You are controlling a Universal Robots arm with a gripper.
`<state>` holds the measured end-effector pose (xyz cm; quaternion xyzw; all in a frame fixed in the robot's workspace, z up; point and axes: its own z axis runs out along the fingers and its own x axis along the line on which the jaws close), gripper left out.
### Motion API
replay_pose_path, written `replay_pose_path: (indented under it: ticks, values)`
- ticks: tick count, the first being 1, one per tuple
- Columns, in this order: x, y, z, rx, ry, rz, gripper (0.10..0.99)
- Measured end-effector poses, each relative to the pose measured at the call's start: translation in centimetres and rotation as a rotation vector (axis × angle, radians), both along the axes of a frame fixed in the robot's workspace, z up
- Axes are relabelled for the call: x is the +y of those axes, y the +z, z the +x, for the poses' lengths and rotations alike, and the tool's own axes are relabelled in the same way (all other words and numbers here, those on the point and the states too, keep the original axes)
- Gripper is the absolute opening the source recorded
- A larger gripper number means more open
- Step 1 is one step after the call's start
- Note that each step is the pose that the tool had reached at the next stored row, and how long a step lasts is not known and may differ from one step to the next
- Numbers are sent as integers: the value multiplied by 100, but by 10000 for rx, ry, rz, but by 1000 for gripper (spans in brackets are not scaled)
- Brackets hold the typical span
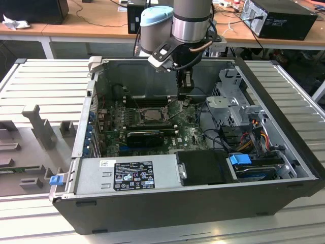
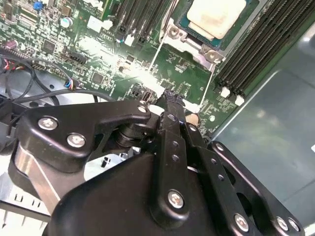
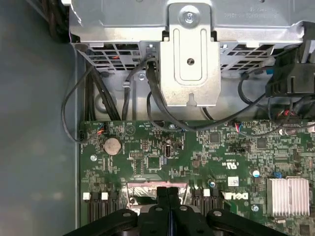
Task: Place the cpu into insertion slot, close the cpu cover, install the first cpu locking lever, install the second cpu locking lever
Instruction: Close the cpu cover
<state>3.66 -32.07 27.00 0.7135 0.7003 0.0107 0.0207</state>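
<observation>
Gripper (image 2: 171, 98) beside memory slots (image 2: 256, 49) — cables (image 2: 34, 86) near

This looks like a robotics lab or test workshop rather than a home or office. A desktop computer case (image 1: 167, 203) lies opened on its side on a slatted aluminium worktop (image 1: 45, 81), its green motherboard (image 1: 193, 134) laid bare, and an industrial robot arm (image 1: 190, 25) reaches down into it. At the exterior view's left, beside the case, sits a grey moulded fixture tray (image 1: 30, 137). Behind runs a wooden worktop (image 1: 96, 23) strewn with loose cables (image 1: 96, 11) and carrying another black computer tower (image 1: 284, 18). The first wrist view shows exposed drive-bay metalwork (image 3: 189, 64) and wiring (image 3: 149, 91).
</observation>
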Motion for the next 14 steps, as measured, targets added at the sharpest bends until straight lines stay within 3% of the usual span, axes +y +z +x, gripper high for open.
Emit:
replay_pose_path:
  ticks: [10, 14]
  values:
    - [34, -96, 168, 37, 0, 0, 106]
    - [60, -161, 259, 91, 0, 0, 106]
